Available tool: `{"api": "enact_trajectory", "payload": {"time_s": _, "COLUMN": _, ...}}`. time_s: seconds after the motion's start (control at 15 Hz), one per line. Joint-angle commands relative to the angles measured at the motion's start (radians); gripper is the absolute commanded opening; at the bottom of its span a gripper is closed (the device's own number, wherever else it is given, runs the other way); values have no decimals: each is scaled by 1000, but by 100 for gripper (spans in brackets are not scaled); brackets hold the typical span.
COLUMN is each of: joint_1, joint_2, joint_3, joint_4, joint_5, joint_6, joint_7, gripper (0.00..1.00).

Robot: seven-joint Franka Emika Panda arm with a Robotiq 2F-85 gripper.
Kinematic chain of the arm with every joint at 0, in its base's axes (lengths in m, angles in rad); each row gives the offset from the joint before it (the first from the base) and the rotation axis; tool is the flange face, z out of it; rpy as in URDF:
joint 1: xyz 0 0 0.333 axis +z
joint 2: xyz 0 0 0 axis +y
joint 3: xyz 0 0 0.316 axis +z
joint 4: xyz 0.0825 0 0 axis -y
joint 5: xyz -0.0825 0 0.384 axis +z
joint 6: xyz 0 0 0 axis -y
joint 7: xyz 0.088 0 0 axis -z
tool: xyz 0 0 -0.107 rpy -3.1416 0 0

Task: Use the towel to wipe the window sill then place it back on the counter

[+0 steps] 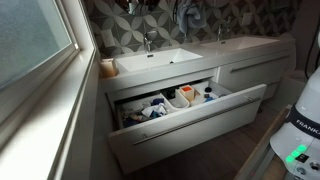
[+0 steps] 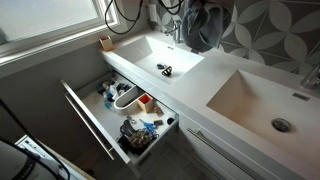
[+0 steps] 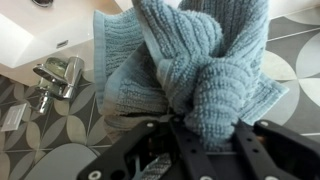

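Grey-blue towel [image 3: 190, 60] bunched in the closed tool [image 3: 205, 128], lifted off the table.
In an exterior view the window sill [image 1: 55, 112] runs beside the table [image 1: 250, 48], nothing touching it; in an exterior view the towel [image 2: 205, 28] hangs above the table [image 2: 215, 75]; wrist view: jaws clamp it beside a chrome faucet [image 3: 55, 75]. Returning it remains; wiping probably too.

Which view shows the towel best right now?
Wrist view: the towel fills the frame, bunched in the shut jaws, ribbed weave clear. Both exterior views show only a small dark bundle near the top edge, above the counter.
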Motion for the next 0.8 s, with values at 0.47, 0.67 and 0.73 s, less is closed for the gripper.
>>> {"api": "enact_trajectory", "payload": {"time_s": 0.47, "joint_1": -68, "joint_2": 511, "joint_3": -50, "joint_4": 503, "joint_5": 211, "joint_6": 115, "joint_7": -74, "gripper": 7}}
{"api": "enact_trajectory", "payload": {"time_s": 0.67, "joint_1": -88, "joint_2": 588, "joint_3": -31, "joint_4": 581, "joint_5": 241, "joint_6": 1, "joint_7": -128, "gripper": 7}}
{"api": "enact_trajectory", "payload": {"time_s": 0.73, "joint_1": -109, "joint_2": 612, "joint_3": -3, "joint_4": 619, "joint_5": 226, "joint_6": -49, "joint_7": -142, "gripper": 7}}
